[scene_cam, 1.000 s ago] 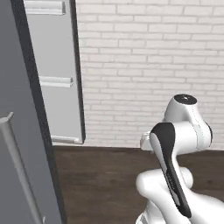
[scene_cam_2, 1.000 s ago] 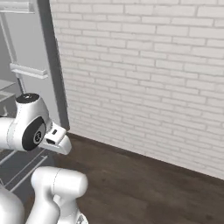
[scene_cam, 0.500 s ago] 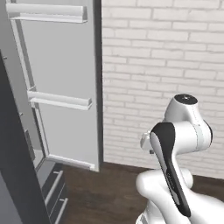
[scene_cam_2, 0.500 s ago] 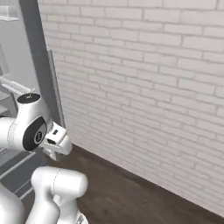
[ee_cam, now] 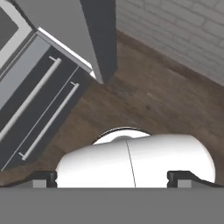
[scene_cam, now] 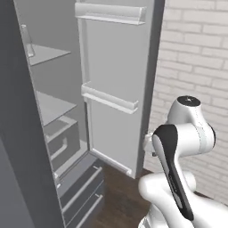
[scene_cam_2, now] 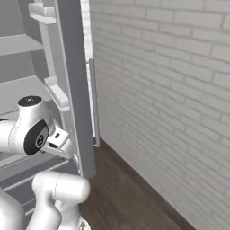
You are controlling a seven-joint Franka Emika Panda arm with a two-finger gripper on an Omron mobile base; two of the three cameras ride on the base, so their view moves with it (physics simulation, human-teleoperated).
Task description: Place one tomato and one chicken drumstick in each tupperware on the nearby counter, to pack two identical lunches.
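Nearest you, the gripper hangs folded above the robot's own base, looking straight down at the dark wooden floor; its two finger tips sit wide apart at either side of the hand view with nothing between them, so read it as released and empty.

Just beyond, to the left, stands an open fridge: dark drawers with slim bar handles at the bottom, pale shelves above, and the door swung out toward the brick wall, its racks bare as far as you can see. The shelves that show look empty too, but for a pale object at the left of the upper one, though the fridge's left part is hidden behind its near side wall.

No tomato, drumstick, tupperware or counter is anywhere in sight here, so you cannot say where they lie. By my judgement nothing is packed yet: you are at the fetching stage, facing the fridge, with all four items to find and carry.
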